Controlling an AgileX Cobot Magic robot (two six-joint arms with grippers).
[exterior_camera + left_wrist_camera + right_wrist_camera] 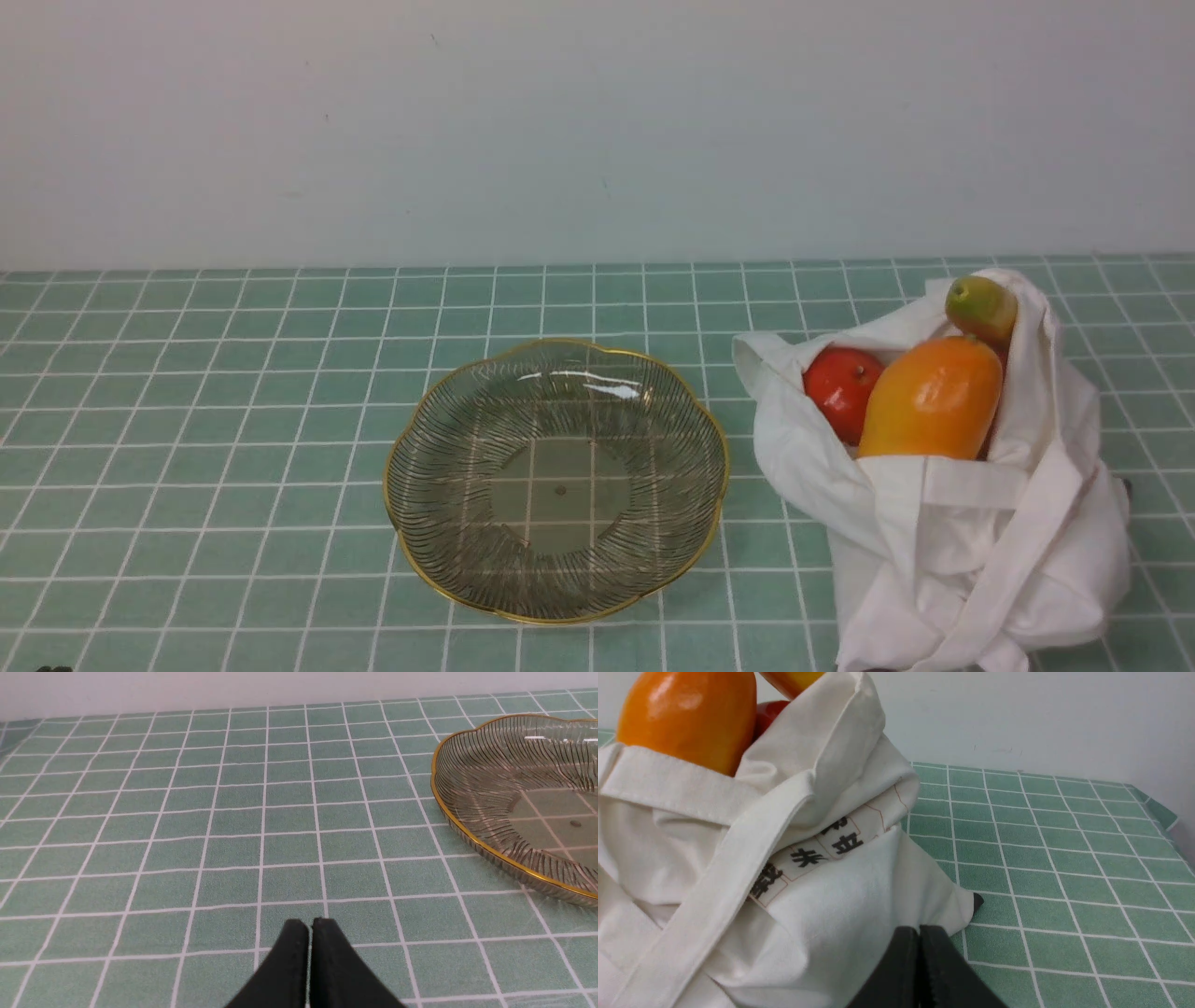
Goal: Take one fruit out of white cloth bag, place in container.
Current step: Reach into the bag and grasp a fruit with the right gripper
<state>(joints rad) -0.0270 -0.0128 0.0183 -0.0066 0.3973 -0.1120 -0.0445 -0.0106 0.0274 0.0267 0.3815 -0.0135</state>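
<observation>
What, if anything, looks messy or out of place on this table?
Nothing is spilled or broken. The only untidy thing is the white cloth bag, slumped and crumpled, with the orange fruit, a red apple and a small green fruit poking from its mouth. The glass bowl sits flat and empty.

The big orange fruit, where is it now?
The orange fruit sits right of the bowl in the front view, poking from the white cloth bag beside a red apple.

I see a green tiled table [233, 448], a plain white wall [560, 121] behind it, one red apple [840, 387], a small green-yellow fruit [980, 308] near it
</observation>
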